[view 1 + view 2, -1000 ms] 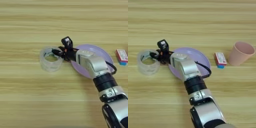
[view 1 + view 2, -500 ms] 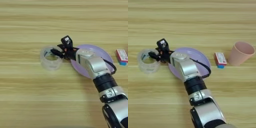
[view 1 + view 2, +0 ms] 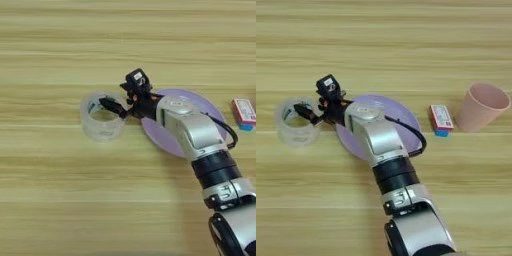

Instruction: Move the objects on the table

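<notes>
The clear tape roll point(image 3: 102, 117) stands on the table point(image 3: 60, 200) left of centre. My right gripper point(image 3: 118, 109) reaches in from the right and sits at the roll's right wall, its black tip over the roll's opening. The silver forearm point(image 3: 192, 131) crosses over the lavender plate point(image 3: 159, 136), hiding much of it. To the right of the plate lies the red-and-white box point(image 3: 441, 117), with the small blue bar point(image 3: 441, 132) touching its near end.
A pink cup point(image 3: 480, 106) stands upright to the right of the box, seen in the right eye view only. A black cable point(image 3: 415, 136) loops off the forearm over the plate. Bare wood lies all around the roll.
</notes>
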{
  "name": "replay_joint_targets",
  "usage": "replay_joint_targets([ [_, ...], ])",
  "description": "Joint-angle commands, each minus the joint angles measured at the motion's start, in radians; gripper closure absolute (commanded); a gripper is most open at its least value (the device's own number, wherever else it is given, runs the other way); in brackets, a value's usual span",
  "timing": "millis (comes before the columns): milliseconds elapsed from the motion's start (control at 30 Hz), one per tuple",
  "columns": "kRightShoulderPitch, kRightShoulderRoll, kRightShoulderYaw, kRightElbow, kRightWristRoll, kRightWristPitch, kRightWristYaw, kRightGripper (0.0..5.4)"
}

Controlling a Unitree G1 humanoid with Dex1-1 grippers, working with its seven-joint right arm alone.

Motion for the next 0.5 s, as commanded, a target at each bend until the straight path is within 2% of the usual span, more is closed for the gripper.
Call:
replay_joint_targets([
  [33, -0.055, -0.014, -0.026, -0.107, 0.009, -0.034, -0.020, 0.33],
  [167, -0.057, -0.014, -0.033, -0.118, 0.003, -0.048, -0.033, 0.03],
  [400, -0.068, -0.021, -0.073, -0.142, -0.006, -0.101, -0.079, 0.03],
  [500, -0.031, -0.028, -0.106, -0.205, -0.008, -0.135, -0.119, 0.03],
])
